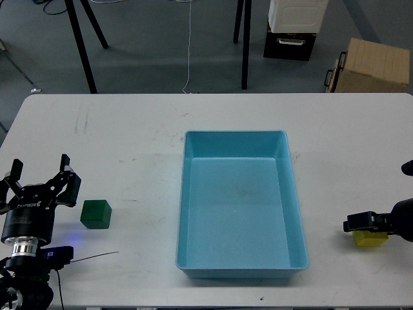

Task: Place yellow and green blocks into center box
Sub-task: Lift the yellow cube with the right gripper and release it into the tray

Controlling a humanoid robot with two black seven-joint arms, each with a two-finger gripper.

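Note:
The green block point(95, 214) sits on the white table point(129, 142) at the left, just right of my left gripper point(39, 177). That gripper is open and empty, its fingers spread. The light blue box point(232, 136) stands empty in the table's middle. The yellow block point(370, 240) lies at the right, near the front edge. My right gripper point(371, 226) comes in from the right edge and hangs over it. One dark finger point(359, 223) covers the block's top. I cannot tell how its jaws stand.
A thin black cable point(93, 250) lies on the table by my left arm. Beyond the table's far edge are tripod legs point(82, 45), a black and white case point(293, 29) and a cardboard box point(373, 64) on the floor.

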